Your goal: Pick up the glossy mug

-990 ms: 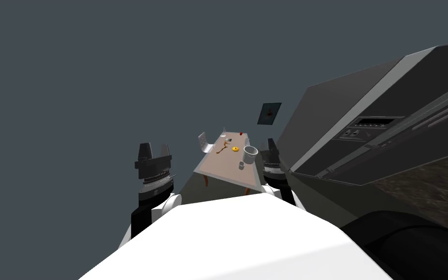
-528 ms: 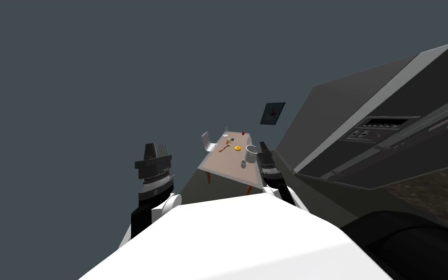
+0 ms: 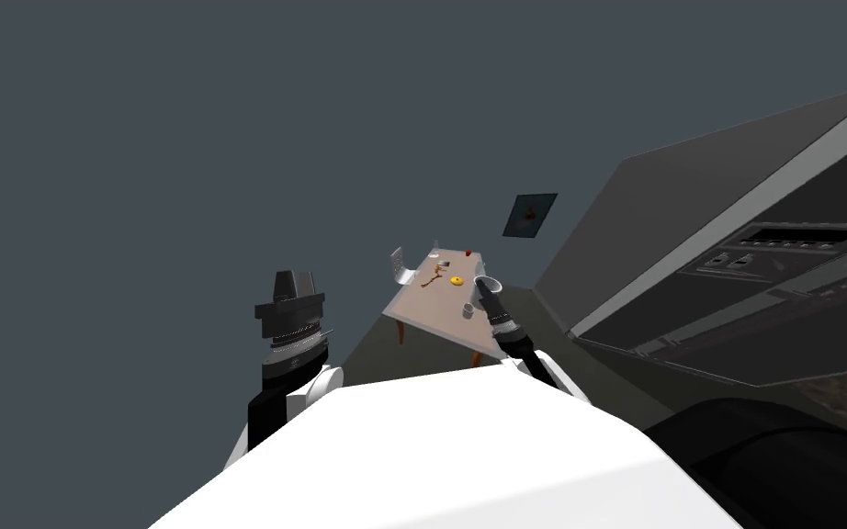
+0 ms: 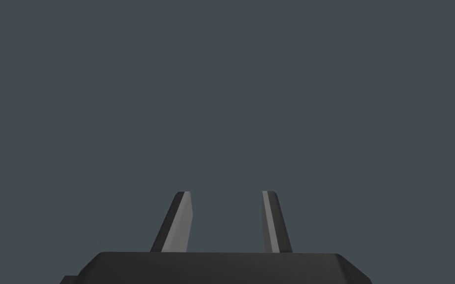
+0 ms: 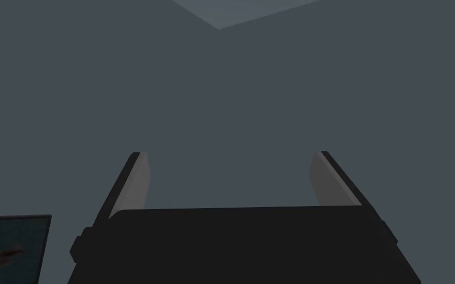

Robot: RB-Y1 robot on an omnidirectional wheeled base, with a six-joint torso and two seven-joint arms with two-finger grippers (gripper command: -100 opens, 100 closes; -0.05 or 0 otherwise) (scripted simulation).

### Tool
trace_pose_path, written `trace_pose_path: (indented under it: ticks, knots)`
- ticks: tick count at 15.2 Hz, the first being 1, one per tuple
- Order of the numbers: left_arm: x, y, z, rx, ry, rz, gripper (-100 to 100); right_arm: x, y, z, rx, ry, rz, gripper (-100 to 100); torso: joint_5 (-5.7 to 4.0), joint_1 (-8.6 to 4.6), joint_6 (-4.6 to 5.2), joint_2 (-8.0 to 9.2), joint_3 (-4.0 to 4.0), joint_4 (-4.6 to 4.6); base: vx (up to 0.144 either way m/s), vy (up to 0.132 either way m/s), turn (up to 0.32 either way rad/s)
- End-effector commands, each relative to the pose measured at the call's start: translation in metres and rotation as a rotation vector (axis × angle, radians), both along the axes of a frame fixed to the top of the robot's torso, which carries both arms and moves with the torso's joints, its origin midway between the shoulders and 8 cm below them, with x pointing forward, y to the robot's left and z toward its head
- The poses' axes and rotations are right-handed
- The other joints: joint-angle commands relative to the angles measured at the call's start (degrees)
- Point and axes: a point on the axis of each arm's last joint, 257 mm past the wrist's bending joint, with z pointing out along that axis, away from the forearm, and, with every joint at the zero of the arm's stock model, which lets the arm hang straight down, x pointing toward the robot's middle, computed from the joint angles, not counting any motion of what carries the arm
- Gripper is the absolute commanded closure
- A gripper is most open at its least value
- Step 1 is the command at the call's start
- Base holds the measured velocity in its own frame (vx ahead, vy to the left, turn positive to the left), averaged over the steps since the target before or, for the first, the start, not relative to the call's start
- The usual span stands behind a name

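The mug [image 3: 490, 285], pale grey with a dark inside, stands upright on the near right part of a small far-off table [image 3: 422, 314]. My right gripper [image 3: 484, 292] rises in front of the mug in the head view. In the right wrist view the right gripper [image 5: 229, 155] is open wide with nothing between its fingers, against a grey wall. My left gripper [image 3: 289, 278] is raised at the left, far from the table. In its wrist view the left gripper [image 4: 226, 193] has its fingers standing a narrow gap apart, empty, before a grey wall.
On the table also lie a yellow ring [image 3: 456, 280], a small cup [image 3: 468, 311], a red bit [image 3: 468, 252] and brown bits. A white chair [image 3: 400, 266] stands at its far left. A dark framed picture [image 3: 531, 215] hangs beyond. A big dark cabinet [image 3: 743, 275] fills the right.
The left fingers have drawn closer together, still empty. My head camera has shifted, sliding the table and cabinet rightward. The right forearm has leaned over in front of the mug.
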Motion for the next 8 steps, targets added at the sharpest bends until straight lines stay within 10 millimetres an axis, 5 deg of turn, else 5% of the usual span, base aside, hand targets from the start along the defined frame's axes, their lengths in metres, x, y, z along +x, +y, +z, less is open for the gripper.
trace_pose_path:
  ticks: [1, 8]
  knots:
    - [0.000, 0.000, 0.000, 0.000, 0.000, 0.000, 0, 0.006, 0.006, -0.028, -0.066, 0.060, 0.021, -100, 0.00, 0.00, 0.00, 0.00, 0.00, 0.00, -0.014, 0.032, 0.196]
    - [0.000, 0.000, 0.000, 0.000, 0.000, 0.000, 0, 0.012, 0.000, -0.107, -0.238, 0.220, 0.064, -100, -0.02, -0.06, -0.02, -0.06, -0.04, -0.02, -0.007, 0.019, 0.171]
